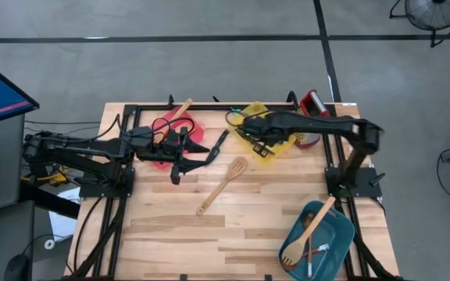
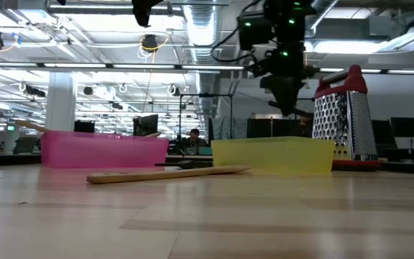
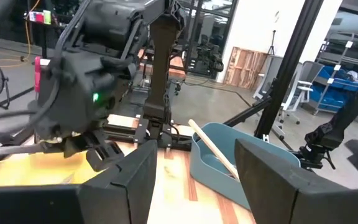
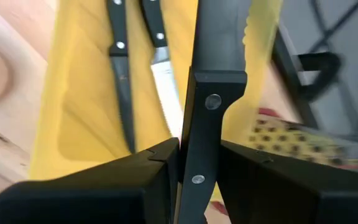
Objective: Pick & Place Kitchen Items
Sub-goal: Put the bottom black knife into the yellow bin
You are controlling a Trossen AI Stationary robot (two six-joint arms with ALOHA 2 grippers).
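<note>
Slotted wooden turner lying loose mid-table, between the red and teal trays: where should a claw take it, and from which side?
Take the slotted wooden turner on its straight handle, about midway, coming straight down from above. It lies flat and diagonal on bare table with nothing touching it, so set the fingers across the narrow handle; the wide slotted head gives a poorer hold.

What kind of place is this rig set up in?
Likely an open-plan lab or industrial workshop, not a kitchen: a bare concrete floor around the wooden table, exposed ceiling ducts with strip lights, and rows of desks with monitors behind.
</note>
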